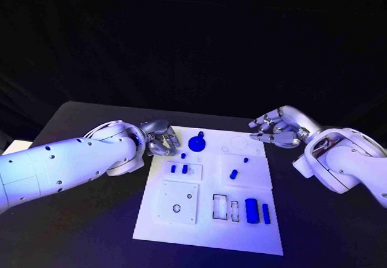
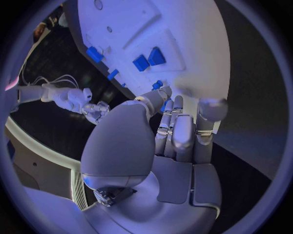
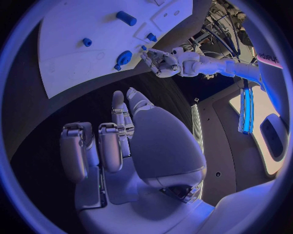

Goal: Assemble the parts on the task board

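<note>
The white task board [image 1: 209,231] lay in the middle of the black tabletop [image 1: 80,225], small blue parts [image 1: 252,210] scattered over it. The left robot hand [image 1: 160,136] hovered at the board's far left corner, fingers loosely apart, holding nothing. The right robot hand [image 1: 278,129] hung beyond the far right corner, likewise empty.

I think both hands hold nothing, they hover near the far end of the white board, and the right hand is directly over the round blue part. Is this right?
Not quite. The left hand is beside the round blue part, not the right hand, which hovers off the task board at its far right corner, as the head view shows. Both hands hold nothing.
</note>
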### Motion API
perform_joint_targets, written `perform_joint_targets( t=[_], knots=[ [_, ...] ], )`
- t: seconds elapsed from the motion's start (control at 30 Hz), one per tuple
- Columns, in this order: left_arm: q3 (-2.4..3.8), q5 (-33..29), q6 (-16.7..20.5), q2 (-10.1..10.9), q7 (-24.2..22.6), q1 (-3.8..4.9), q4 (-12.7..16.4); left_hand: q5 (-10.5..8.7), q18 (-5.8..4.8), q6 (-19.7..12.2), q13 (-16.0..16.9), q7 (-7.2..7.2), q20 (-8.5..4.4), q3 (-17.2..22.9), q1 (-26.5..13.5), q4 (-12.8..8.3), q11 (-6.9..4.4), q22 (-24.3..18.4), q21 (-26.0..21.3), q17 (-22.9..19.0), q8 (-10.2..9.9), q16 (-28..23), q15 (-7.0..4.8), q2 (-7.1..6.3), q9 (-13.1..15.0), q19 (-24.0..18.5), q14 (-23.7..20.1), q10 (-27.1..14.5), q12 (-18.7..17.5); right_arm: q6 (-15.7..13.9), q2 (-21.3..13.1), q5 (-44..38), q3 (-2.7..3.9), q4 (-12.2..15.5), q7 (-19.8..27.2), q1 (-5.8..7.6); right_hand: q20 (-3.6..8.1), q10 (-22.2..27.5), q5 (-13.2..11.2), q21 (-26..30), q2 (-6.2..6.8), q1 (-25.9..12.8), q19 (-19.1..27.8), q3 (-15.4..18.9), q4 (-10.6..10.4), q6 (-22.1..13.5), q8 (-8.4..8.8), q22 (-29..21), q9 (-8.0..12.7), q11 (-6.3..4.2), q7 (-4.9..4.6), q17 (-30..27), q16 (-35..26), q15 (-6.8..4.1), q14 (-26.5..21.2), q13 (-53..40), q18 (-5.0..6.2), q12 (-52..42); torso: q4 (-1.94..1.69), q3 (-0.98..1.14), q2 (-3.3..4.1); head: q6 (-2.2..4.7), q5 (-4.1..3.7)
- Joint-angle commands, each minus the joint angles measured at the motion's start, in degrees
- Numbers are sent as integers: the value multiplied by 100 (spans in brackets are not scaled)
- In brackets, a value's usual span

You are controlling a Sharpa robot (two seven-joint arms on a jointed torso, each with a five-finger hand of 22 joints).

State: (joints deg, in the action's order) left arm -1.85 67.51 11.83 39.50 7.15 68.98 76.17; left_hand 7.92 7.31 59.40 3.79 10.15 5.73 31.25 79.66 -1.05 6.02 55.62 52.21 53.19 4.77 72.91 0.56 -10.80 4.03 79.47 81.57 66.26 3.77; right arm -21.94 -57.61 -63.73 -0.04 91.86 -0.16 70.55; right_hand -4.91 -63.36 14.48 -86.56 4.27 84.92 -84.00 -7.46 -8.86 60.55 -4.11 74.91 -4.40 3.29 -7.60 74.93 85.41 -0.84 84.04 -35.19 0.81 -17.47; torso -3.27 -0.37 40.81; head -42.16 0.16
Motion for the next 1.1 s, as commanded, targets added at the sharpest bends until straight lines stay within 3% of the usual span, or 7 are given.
perform_joint_targets(
  t=[0.03,0.17,0.3,0.47,0.73,0.93,1.1],
  knots=[
    [10,-2417,840,146,-958,8,118,10,189,46,-4,34,33,53,-60,0,26,-629,-764,-766,12,-457,29,34,-8,-349,-321,-80,42,599,14,-1062,0,-8,-421,-3,-24,-58,-57,23,49,106,-258,-126,20,133,-26,931,-10,22,-31,800,-47,-2,429,397,66,339,15,5,2,45,-35],
    [1,-4477,757,377,-1572,1,294,20,332,315,223,-110,-15,-39,53,-97,-161,-1156,-1453,-1516,154,-930,-96,138,40,-773,-751,612,594,859,47,-1921,-5,-2,-712,-12,-40,-294,-266,42,161,201,-249,-384,34,274,-16,911,-14,17,19,796,-57,-1,431,1089,71,800,2,-13,-1,77,-111],
    [-23,-6091,451,564,-2127,-26,478,56,317,339,408,-136,-62,-287,6,-113,-197,-1182,-1568,-1787,219,-1063,-108,246,22,-988,-1029,433,906,1064,95,-2784,-19,37,-1073,-52,-32,-492,-678,72,295,206,-233,-728,11,387,13,872,-11,6,56,780,-74,2,433,1627,82,1077,-14,-11,-11,92,-191],
    [-40,-7526,5,790,-2687,-128,798,143,306,269,500,-129,-30,-465,-165,-32,-179,-1201,-1613,-1798,220,-1006,-82,301,0,-1022,-1076,255,1073,1263,221,-3493,-56,22,-1331,-107,-44,-536,-828,124,388,160,-194,-908,-15,416,27,798,-5,10,79,769,-85,4,433,1873,99,1200,-15,-16,-18,137,-248],
    [-47,-8022,-196,1017,-3022,-215,1259,158,308,199,600,-116,3,-725,-414,90,-156,-1249,-1682,-1841,235,-951,-54,306,-10,-1020,-1121,84,1280,1444,461,-3985,-102,-99,-1467,-187,-33,-480,-887,211,485,93,-134,-1115,-35,379,46,680,12,-8,116,709,-134,-4,423,2174,128,1357,-18,-34,-11,154,-296],
    [-48,-8087,-217,1135,-3055,-235,1454,166,311,175,634,-110,10,-782,-429,102,-151,-1271,-1709,-1863,245,-933,-51,341,-10,-1009,-1136,19,1357,1518,597,-4147,-113,-201,-1496,-253,-18,-395,-896,307,533,37,-71,-1249,-46,340,48,549,21,-5,131,659,-176,-23,416,2390,159,1392,0,-21,2,133,-288],
    [-48,-8100,-168,1187,-3061,-239,1534,170,313,165,653,-110,12,-798,-410,90,-151,-1281,-1721,-1866,251,-919,-51,359,-10,-1001,-1140,-13,1401,1549,672,-4180,-116,-271,-1449,-309,-10,-357,-897,360,526,-7,-38,-1313,-65,348,41,477,19,-4,136,642,-191,-32,414,2496,176,1390,-16,-26,-5,108,-290]
  ],
)
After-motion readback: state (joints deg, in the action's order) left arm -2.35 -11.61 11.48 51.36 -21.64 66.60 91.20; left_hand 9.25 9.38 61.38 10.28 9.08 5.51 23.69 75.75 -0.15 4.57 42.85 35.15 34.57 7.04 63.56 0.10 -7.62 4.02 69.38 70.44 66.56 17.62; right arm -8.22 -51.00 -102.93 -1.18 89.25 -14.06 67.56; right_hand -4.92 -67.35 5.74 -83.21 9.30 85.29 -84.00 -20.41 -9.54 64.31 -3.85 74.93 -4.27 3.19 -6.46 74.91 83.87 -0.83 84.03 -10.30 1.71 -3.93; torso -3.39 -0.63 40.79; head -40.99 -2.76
